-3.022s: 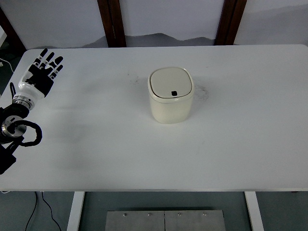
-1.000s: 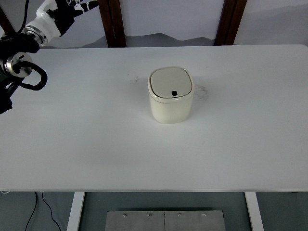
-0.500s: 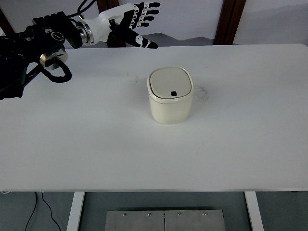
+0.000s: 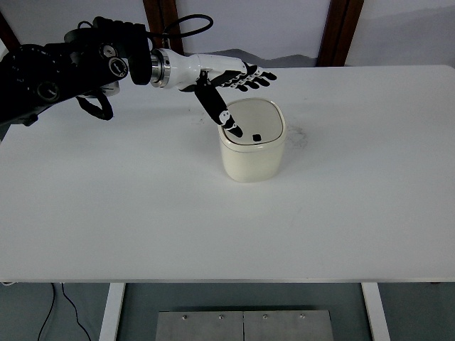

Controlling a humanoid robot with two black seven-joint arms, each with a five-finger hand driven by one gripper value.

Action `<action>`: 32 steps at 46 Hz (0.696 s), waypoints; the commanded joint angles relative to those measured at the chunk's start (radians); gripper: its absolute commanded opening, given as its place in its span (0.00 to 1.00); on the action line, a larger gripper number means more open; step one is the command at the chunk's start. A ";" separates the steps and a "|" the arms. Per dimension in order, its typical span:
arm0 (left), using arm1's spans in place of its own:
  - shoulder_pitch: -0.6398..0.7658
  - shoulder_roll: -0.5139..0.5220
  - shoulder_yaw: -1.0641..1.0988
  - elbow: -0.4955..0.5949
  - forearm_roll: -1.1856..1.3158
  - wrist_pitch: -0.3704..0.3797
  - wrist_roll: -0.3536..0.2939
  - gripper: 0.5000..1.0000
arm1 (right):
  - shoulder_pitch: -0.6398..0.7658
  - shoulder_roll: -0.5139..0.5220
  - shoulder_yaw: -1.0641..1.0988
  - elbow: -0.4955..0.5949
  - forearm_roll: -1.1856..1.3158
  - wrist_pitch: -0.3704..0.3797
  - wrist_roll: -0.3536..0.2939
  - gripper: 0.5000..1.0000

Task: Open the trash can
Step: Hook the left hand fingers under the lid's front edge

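A small cream trash can (image 4: 252,145) with rounded corners stands near the middle of the white table (image 4: 142,213). Its lid is down, and a small black button (image 4: 257,135) shows on the lid's near side. My left arm reaches in from the upper left, and my left hand (image 4: 234,85) hovers over the can's far left corner with its fingers spread flat. Its thumb (image 4: 220,114) points down toward the lid, its tip just left of the button. The hand holds nothing.
Two dark wooden posts (image 4: 338,32) stand behind the table's far edge against a pale wall. A faint smudge (image 4: 298,135) marks the tabletop right of the can. A metal plate (image 4: 242,325) lies on the floor below the near edge.
My left arm has swung from the table's left side up and across to the right, and the hand has come over the can. The can has not moved.
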 commanded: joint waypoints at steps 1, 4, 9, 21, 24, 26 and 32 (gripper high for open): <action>-0.002 -0.004 0.009 -0.005 0.011 -0.009 -0.001 1.00 | 0.000 0.000 0.000 0.000 0.000 0.000 0.000 0.98; -0.014 -0.006 0.009 -0.017 0.014 -0.032 0.001 1.00 | 0.000 0.000 0.000 0.000 0.000 0.000 0.000 0.98; -0.028 -0.004 0.011 -0.062 0.017 -0.067 0.004 1.00 | 0.000 0.000 0.000 0.000 0.000 0.000 0.000 0.98; -0.026 -0.007 0.020 -0.102 0.017 -0.071 0.093 1.00 | 0.000 0.000 0.000 0.000 0.000 0.000 0.000 0.98; -0.026 -0.006 0.020 -0.102 0.017 -0.073 0.093 1.00 | 0.000 0.000 0.000 0.000 0.000 0.000 0.000 0.98; -0.026 -0.006 0.021 -0.102 0.017 -0.071 0.093 1.00 | 0.000 0.000 0.000 0.000 0.000 0.000 0.000 0.98; -0.022 -0.007 0.027 -0.102 0.017 -0.071 0.093 1.00 | 0.000 0.000 0.000 0.000 0.000 0.000 -0.002 0.98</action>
